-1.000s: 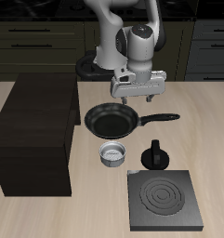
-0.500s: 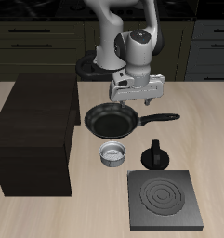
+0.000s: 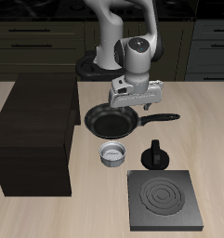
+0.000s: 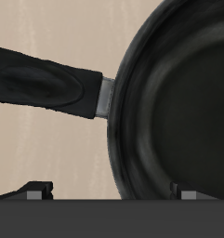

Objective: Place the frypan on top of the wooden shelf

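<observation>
Front overhead view and close downward wrist view share the frypan (image 3: 111, 121) (image 4: 178, 102).

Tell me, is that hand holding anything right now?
No. The hand hangs open above the frypan, near where its handle joins; nothing is gripped.

I see the frypan (image 4: 174, 98) as dark metal with a soft sheen, its handle matt black. The wooden shelf (image 3: 34, 135) looks dark, planked and matt; the desk (image 3: 216, 139) pale smooth wood.

dark drawer cabinets (image 3: 30, 42) behind pale wood table (image 3: 216, 139).
</observation>
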